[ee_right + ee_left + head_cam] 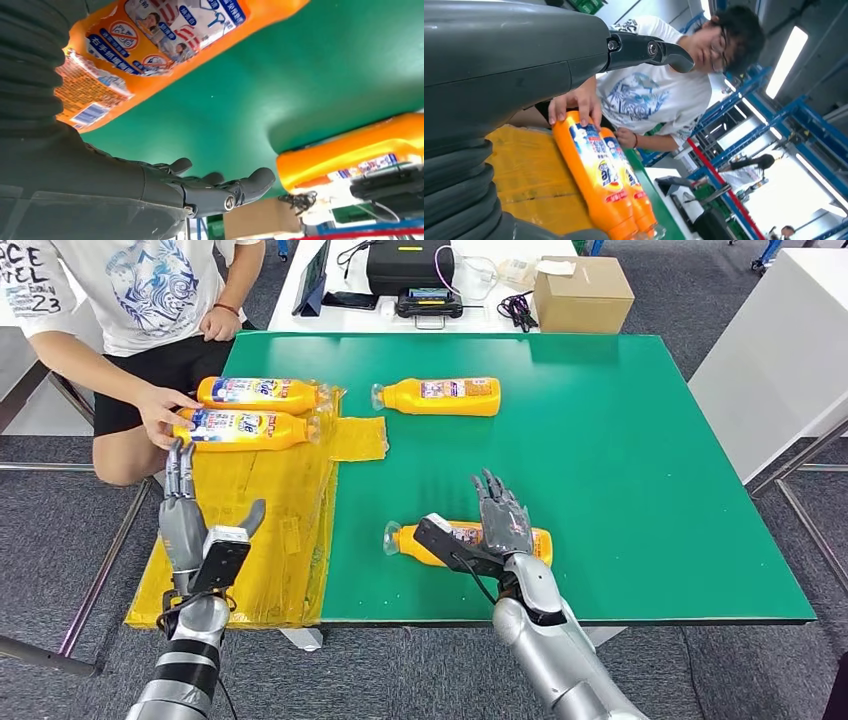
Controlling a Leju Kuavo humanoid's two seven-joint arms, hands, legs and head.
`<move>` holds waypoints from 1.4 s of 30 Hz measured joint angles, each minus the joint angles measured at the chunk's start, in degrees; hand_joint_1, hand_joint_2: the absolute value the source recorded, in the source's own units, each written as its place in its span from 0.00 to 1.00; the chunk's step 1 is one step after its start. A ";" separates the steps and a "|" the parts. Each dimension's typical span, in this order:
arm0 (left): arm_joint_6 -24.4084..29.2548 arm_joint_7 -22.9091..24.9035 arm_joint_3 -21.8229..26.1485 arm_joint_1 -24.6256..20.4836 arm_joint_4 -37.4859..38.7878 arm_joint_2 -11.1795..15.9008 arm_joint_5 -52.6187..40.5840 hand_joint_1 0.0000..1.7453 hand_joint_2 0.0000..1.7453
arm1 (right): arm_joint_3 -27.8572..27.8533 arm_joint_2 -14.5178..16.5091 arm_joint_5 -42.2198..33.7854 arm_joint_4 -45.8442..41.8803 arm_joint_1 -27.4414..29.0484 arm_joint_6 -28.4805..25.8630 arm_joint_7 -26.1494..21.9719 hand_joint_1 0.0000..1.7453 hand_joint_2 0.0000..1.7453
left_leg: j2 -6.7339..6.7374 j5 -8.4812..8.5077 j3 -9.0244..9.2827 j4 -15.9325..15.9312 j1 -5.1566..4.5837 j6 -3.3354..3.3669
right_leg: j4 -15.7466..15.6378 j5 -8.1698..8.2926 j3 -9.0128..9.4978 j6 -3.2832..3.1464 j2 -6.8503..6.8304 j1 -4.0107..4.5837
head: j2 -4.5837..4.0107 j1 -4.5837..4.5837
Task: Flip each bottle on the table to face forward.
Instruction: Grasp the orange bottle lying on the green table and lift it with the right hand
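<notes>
Several orange bottles lie on their sides on the green table (620, 470). The nearest bottle (412, 545) (175, 35) lies by the front edge, barcode label facing up. My right hand (502, 525) (200, 187) hovers over it with fingers stretched out, holding nothing. Another bottle (440, 396) (350, 150) lies mid-table further back. Two more bottles (262, 392) (245, 429) (599, 170) lie side by side on the yellow sheet (270, 530). A person's hand (160, 415) (574, 105) rests on the nearer one. My left hand (185, 525) (499, 75) is empty, fingers straight, just short of that bottle.
The person (150, 290) sits at the back left corner. A white table behind holds a cardboard box (583, 293), a black case (410, 265) and a tablet (312, 280). A white cabinet (780, 350) stands to the right. The right half of the green table is bare.
</notes>
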 joint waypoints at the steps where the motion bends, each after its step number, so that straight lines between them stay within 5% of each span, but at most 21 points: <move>1: 0.00 0.00 0.10 -0.08 0.40 -0.03 -0.46 0.00 1.00 | -0.10 -0.01 -0.42 0.50 -0.30 0.63 -0.08 0.00 1.00 | 0.01 0.00 0.02 0.00 0.00 0.00 | 0.00 0.00 0.00 0.00 0.00 0.00 | 0.00 0.00; 10: 0.00 0.00 0.54 -0.38 1.16 -1.14 -10.69 0.00 1.00 | -0.39 -0.24 -4.39 4.95 -3.50 3.96 -1.90 0.00 1.00 | 0.09 0.01 0.39 0.00 -0.01 0.01 | -0.02 0.05 0.31 -0.03 0.02 0.00 | 0.00 -0.01; 29: 0.01 -0.01 1.20 -0.69 1.14 -2.01 -11.90 0.00 1.00 | -0.47 -0.64 -8.24 6.91 -4.15 5.34 -3.95 0.00 1.00 | 0.10 0.10 0.42 0.00 -0.01 0.09 | -0.02 0.16 0.36 -0.11 0.01 0.01 | 0.00 -0.01; 34: 0.02 -0.01 1.28 -0.63 0.94 -2.25 -13.33 0.00 1.00 | -0.97 -1.26 -10.99 5.57 -1.73 0.53 -7.38 0.00 1.00 | 0.09 0.16 0.24 0.01 -0.02 0.13 | 0.00 0.20 0.24 -0.07 0.02 0.00 | 0.00 0.00; 39: 0.02 -0.01 1.24 -0.47 0.95 -2.58 -12.52 0.00 1.00 | -2.14 -0.74 -11.80 -3.10 3.01 -7.97 -13.65 0.00 1.00 | 0.09 0.13 -0.02 0.01 -0.01 0.11 | 0.01 0.19 -0.05 -0.08 0.02 0.01 | 0.00 -0.02; 42: 0.02 0.00 0.89 -0.22 1.02 -2.88 -10.81 0.00 1.00 | -2.41 -0.47 -13.83 -8.39 5.18 -8.69 -17.31 0.00 1.00 | 0.09 0.11 -0.08 0.01 0.00 0.09 | 0.00 0.17 -0.12 -0.09 0.02 0.02 | 0.00 -0.01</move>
